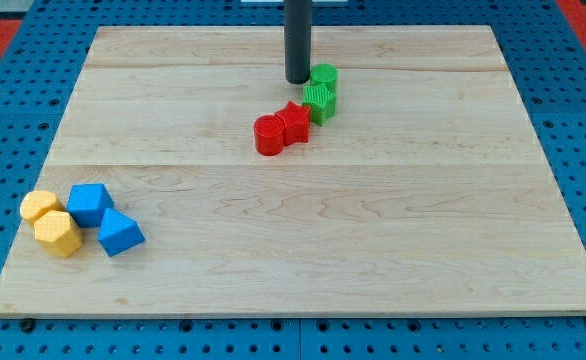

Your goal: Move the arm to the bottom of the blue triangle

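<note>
Lying toward the view's bottom left, the blue triangle (120, 233) is touching the blue cube (90, 203), beside two yellow blocks (49, 221). My tip (298, 79) is standing well apart from the triangle, just left of the green blocks (321, 92); having no jaws, it is gripping nothing.

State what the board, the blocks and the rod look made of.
Pale wooden board: likely unvarnished wood, with grain lines and plank seams. Blue triangular block and ribbed green block: probably matte plastic, uniform colour. Dark rod, my tip: smooth, maybe metal or plastic; unclear.

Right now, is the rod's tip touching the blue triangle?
No, my tip stands at the view's top beside the green blocks, far from the blue triangle.
</note>
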Controlling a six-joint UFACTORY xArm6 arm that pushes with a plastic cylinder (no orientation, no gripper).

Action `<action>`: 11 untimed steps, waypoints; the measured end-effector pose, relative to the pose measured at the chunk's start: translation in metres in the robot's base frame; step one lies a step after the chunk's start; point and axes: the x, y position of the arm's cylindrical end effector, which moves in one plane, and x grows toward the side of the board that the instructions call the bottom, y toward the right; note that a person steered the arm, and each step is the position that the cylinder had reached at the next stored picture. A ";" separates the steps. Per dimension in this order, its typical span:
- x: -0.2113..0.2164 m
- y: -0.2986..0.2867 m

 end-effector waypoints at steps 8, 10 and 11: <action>0.257 -0.056; 0.308 -0.127; 0.302 -0.143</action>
